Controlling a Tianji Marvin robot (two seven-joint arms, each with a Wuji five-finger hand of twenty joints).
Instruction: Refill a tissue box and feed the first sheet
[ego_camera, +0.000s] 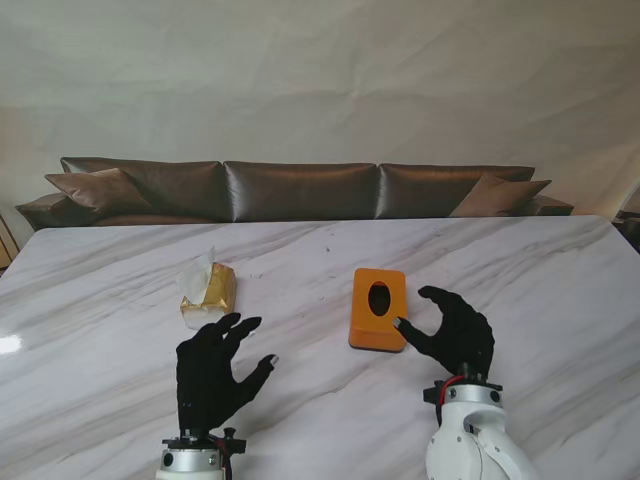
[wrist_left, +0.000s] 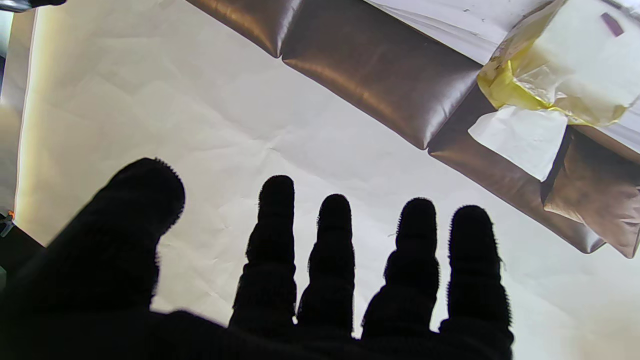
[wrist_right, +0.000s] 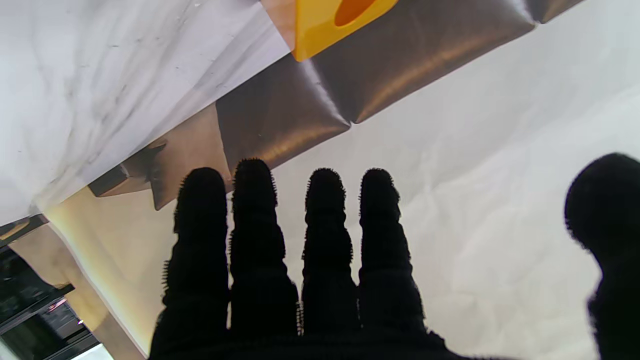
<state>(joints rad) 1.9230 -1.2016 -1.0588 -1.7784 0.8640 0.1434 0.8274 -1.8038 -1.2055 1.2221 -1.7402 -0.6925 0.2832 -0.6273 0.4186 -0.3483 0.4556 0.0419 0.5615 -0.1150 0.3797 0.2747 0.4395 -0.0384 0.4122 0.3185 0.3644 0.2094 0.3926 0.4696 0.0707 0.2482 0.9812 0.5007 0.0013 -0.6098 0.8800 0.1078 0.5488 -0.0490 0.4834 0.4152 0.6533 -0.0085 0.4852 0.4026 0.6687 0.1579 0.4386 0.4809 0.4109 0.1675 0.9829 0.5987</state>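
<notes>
No readable writing shows. Both hands are spread and hold nothing: the left hand (ego_camera: 212, 368) near the yellow tissue pack (ego_camera: 210, 291), the right hand (ego_camera: 453, 331) beside the orange tissue box (ego_camera: 378, 308). White marble desk (ego_camera: 300, 255); brown sofa (ego_camera: 300, 190) beyond.

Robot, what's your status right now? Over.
Both hands open: left hand, right hand. Tissue pack and orange box untouched, apart. Nothing between them.

Table: we look down on a white marble top (ego_camera: 330, 255) with grey veins, spanning the whole width.
Sofa: past its far edge we see a dark brown leather couch (ego_camera: 300, 190) of three back cushions, a loose pillow (ego_camera: 95, 188) at each end.
Wall: plain cream backdrop (ego_camera: 320, 80), faintly creased.
Light: soft, with a bright glare patch (ego_camera: 8, 345) on the table's left.
</notes>
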